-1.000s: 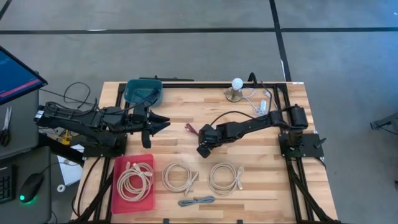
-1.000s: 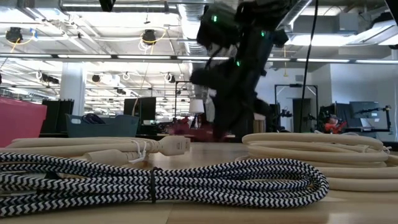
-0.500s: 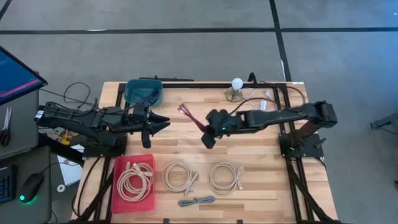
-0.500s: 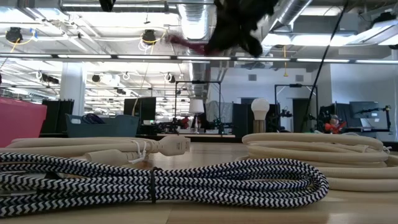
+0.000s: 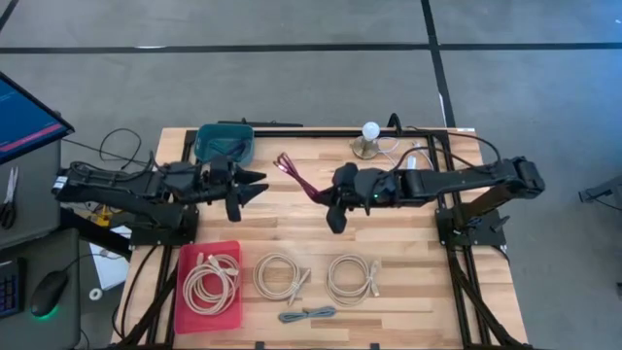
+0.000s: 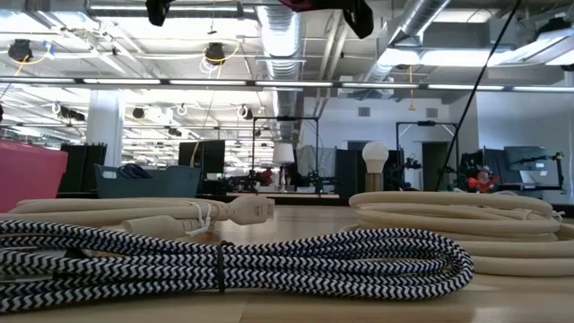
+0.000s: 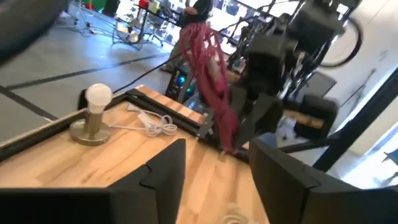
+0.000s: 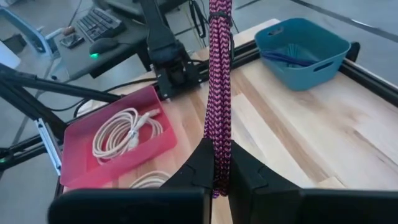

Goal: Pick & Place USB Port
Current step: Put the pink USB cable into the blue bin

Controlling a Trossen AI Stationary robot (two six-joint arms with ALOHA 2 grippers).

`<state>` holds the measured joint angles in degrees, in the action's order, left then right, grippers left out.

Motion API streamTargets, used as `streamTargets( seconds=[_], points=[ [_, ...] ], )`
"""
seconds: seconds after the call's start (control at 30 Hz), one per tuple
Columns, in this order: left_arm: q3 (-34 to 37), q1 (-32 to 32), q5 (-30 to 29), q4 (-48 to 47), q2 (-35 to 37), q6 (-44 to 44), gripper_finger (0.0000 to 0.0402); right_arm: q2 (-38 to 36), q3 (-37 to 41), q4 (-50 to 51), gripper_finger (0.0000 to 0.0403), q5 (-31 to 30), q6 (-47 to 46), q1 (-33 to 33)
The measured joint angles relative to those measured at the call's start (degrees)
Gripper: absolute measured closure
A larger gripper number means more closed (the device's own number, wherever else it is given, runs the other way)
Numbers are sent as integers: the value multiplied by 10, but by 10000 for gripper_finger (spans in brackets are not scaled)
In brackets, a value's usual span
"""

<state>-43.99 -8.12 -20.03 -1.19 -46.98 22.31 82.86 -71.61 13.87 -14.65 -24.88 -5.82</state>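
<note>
A magenta braided cable bundle (image 5: 296,176) is up in the air over the table's middle, held by my right gripper (image 5: 330,199), which is shut on it. In the right wrist view the bundle (image 8: 218,74) runs straight out past the fingers. My left gripper (image 5: 260,186) is open and hovers near the teal bin (image 5: 224,144), facing the cable. The left wrist view looks between its spread fingers at the bundle (image 7: 211,81) and the right gripper (image 7: 261,109) beyond. The red tray (image 5: 209,284) holds a cream cable coil (image 5: 205,280). My right gripper pinches the magenta bundle near one end (image 8: 217,169) between its two fingers, several strands together. The fingers come from the table's right, and the bundle runs on along them toward the far left. It is lifted clear of the table, its free end (image 5: 284,160) in the air.
Two cream coils (image 5: 280,275) (image 5: 352,279) and a black-and-white braided cable (image 5: 307,315) lie near the front edge. A lamp with a round bulb (image 5: 369,141) and its white cord stand at the far edge. The teal bin (image 8: 303,43) holds something blue.
My right gripper has risen from the table with the magenta cable, out of the top of the low view, and has moved toward the far edge. The bundle has gone from lying on the wood to hanging clear. My left gripper has edged slightly toward it.
</note>
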Motion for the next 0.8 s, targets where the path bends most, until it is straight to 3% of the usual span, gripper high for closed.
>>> streamTargets(
  seconds=[0.33, 0.8],
  points=[
    [0, 9, 45, 51, 0, 22, 167, 26, 0, -29, 394, 21, 0, -10],
    [0, 9, 69, 81, -8, 22, 170, 27, 0, -88, 394, 54, 9, -13]
  ],
)
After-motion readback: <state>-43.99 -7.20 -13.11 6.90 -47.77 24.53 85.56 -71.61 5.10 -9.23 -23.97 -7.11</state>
